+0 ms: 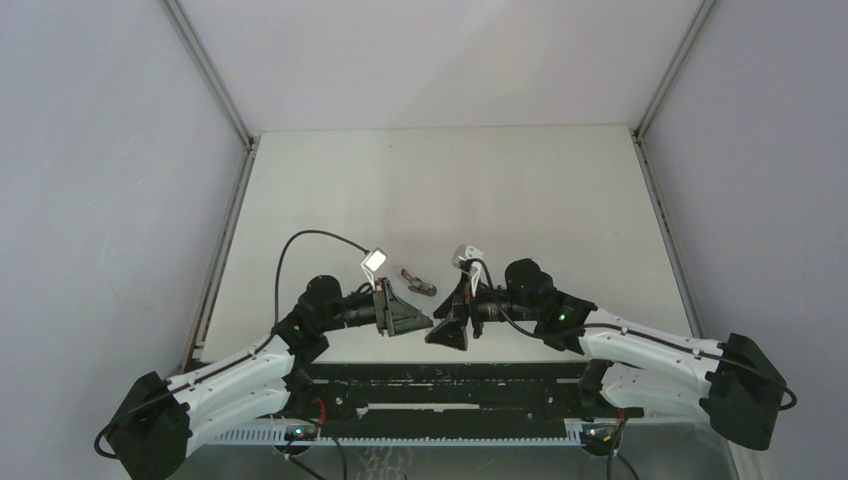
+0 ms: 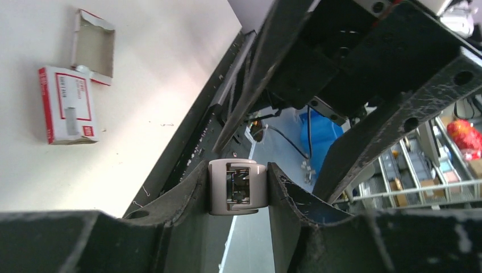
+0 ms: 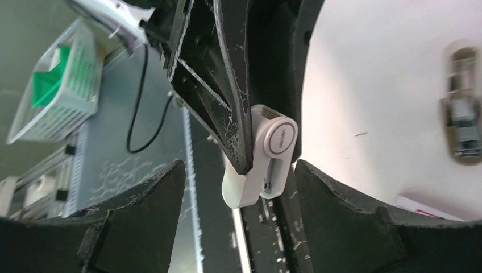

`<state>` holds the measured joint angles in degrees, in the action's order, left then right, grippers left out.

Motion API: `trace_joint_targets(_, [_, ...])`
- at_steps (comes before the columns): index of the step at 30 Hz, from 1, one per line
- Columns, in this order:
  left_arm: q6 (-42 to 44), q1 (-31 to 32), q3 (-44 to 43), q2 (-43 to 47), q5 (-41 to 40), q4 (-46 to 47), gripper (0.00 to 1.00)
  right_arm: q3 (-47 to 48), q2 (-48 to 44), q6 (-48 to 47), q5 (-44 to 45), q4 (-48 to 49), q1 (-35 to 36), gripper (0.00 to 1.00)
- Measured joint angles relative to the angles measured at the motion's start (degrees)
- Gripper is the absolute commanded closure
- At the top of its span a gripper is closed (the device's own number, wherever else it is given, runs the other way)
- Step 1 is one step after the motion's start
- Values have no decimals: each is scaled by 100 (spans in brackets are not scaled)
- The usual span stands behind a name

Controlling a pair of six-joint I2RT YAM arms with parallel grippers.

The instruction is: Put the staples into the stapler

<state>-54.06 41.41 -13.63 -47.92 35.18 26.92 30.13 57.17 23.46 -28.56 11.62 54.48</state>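
Desk (image 1: pixel 500 190): matte white, flat.
Staple box (image 2: pixel 65 105): thin red-and-white card, lying well apart from the hands.
Stapler (image 2: pixel 237 187): tiny, smooth white plastic with a dark metal core. Probably light, rigid and slippery, so best gripped across its flat sides.
Left hand (image 2: pixel 239 190) pinches it so, aloft near the desk's front edge.
Right hand (image 3: pixel 241 196) is spread around it, not touching.
Staples: not discernible.

Left end effector (image 2: pixel 237 190) clamped, right end effector (image 3: pixel 239 173) spread wide

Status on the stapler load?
Left claw shut on stapler. Right claw open, straddling it. Staples not clearly visible. Red-and-white box on table, out of the way.
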Motion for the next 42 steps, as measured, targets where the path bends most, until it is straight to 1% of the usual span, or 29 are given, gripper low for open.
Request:
trace_joint_targets(4, [184, 181, -90, 37, 48, -28, 87, 0, 304, 199, -479, 87, 68, 32])
trace_joint_targets(8, [273, 208, -90, 153, 111, -243, 88, -2, 468, 323, -643, 188, 70, 45])
trace_joint_targets(10, [282, 232, -90, 234, 146, -348, 89, -2, 509, 367, -651, 199, 70, 48])
trace_joint_targets(18, [326, 264, -90, 297, 149, -522, 90, -2, 673, 490, -765, 295, 74, 37])
trace_joint_targets(23, [330, 273, -90, 299, 120, -619, 90, -4, 748, 520, -826, 361, 83, 33])
trace_joint_targets(26, [332, 273, -90, 328, 116, -656, 91, -103, 745, 601, -876, 560, 61, 30])
trace_joint_targets(29, [358, 284, -90, 374, 101, -634, 91, -238, 680, 671, -964, 831, -9, 29])
trace_joint_targets(31, [350, 315, -98, 417, 109, -439, 91, -348, 584, 717, -990, 953, -55, 29])
trace_joint_targets(35, [367, 374, -221, 551, 149, -59, 91, -516, 411, 756, -1032, 981, -127, 29])
trace_joint_targets(42, [361, 376, -234, 560, 162, 168, 92, -645, 149, 872, -1233, 1185, -297, 28])
